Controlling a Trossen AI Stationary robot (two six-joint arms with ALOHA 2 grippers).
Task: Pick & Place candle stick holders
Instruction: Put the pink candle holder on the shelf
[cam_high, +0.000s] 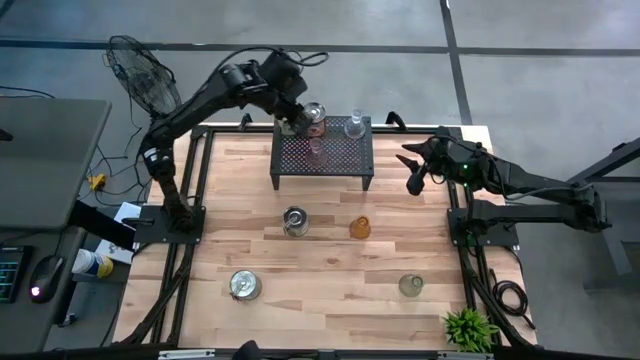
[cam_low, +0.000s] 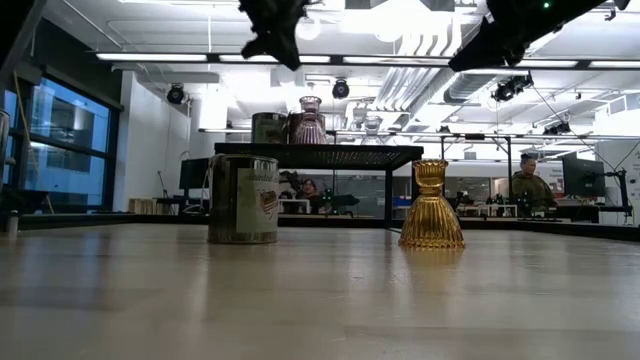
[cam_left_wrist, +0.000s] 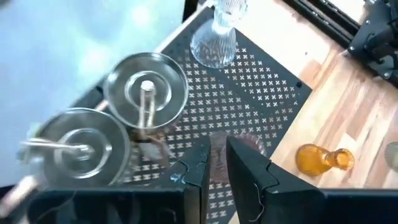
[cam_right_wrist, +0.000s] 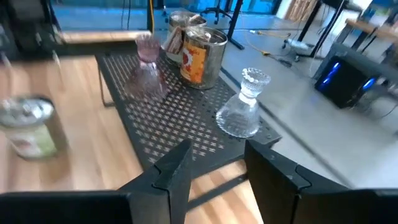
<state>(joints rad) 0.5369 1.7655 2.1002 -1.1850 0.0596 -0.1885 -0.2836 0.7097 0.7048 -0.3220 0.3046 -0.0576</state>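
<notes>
Black perforated stand (cam_high: 322, 152): upper centre; carries two metal holders (cam_high: 314, 116), pink holder (cam_high: 317, 147), clear holder (cam_high: 354, 126), evidently the drop-off.
Left hand (cam_high: 293, 126): above stand, fingers narrowly parted, empty.
Right hand (cam_high: 414, 170): right edge, open, waiting.
Wooden surface (cam_high: 320, 290): amber holder (cam_high: 360, 228) and others unplaced.

Left wrist view: two silvery tin holders (cam_left_wrist: 147, 93) smeared by motion blur. Pink glass holder (cam_left_wrist: 244, 147) mostly hidden behind the left pincer (cam_left_wrist: 214, 171) fingers. Low view: both arms cut off at the top edge, pincers in frame; stand legs partly hidden behind the silvery tin holder (cam_low: 243, 198). High view: potted plant (cam_high: 468, 329) clipped at the bottom edge. Right wrist view: tin holder (cam_right_wrist: 32, 127) on the bench is blurred.
</notes>
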